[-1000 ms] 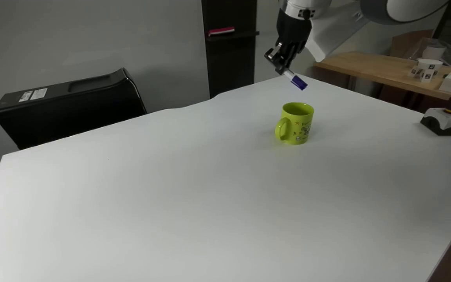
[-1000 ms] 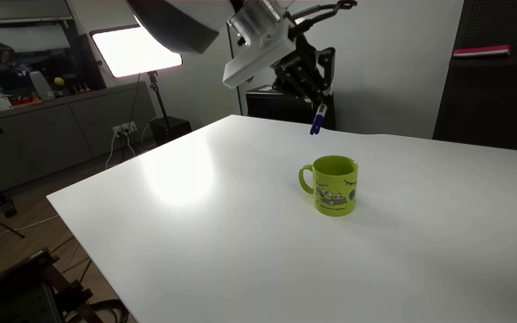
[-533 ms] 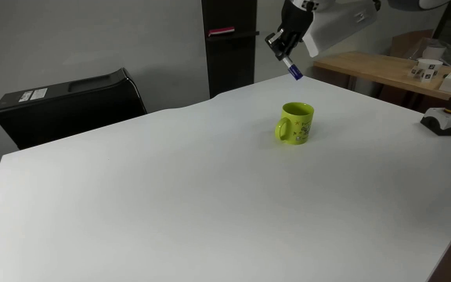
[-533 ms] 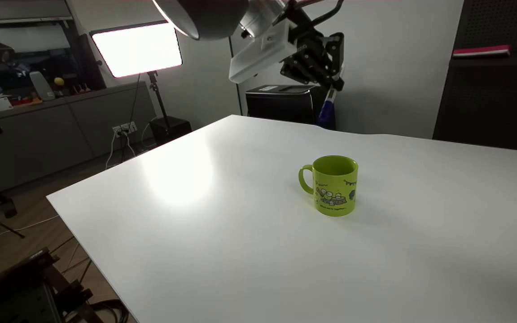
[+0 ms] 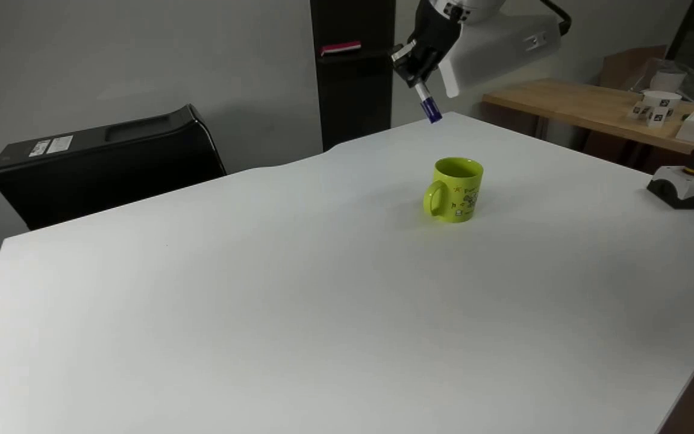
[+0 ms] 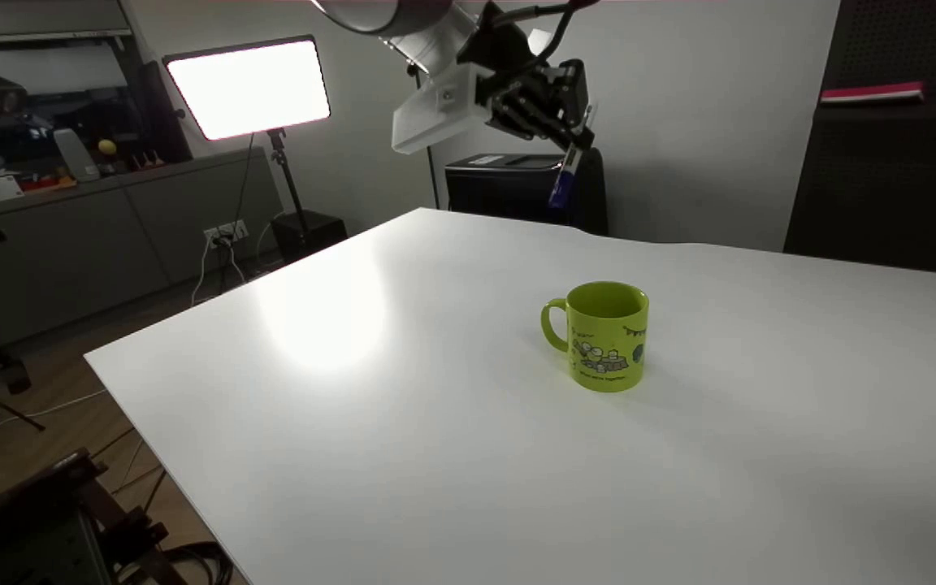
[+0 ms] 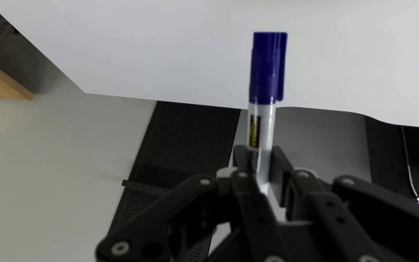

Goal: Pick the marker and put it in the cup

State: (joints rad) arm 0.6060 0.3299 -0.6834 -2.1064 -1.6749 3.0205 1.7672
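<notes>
The lime-green cup (image 5: 458,199) stands upright on the white table; it also shows in an exterior view (image 6: 608,349), with its opening facing up. It is out of the wrist view. My gripper (image 5: 417,81) is shut on the white-barrelled marker (image 5: 428,105). In the wrist view the two fingers (image 7: 261,160) clasp the lower barrel of the marker (image 7: 266,91), and its blue-purple cap points away from the gripper. In both exterior views the marker (image 6: 565,180) hangs tilted, cap end down, in the air above and beyond the cup, apart from it. The barrel's rear end is partly hidden by the fingers.
The white table (image 5: 214,301) bears the cup and a grey box with a black button (image 5: 687,187) at its right edge. A black appliance (image 5: 112,163) stands behind the table. A wooden table (image 5: 564,103) with white boxes is at the back right. A bright lamp (image 6: 249,89) stands behind.
My gripper has risen with the marker, then shifted toward the left of both exterior views. The marker hangs somewhat steeper in an exterior view. The cup has not moved.
</notes>
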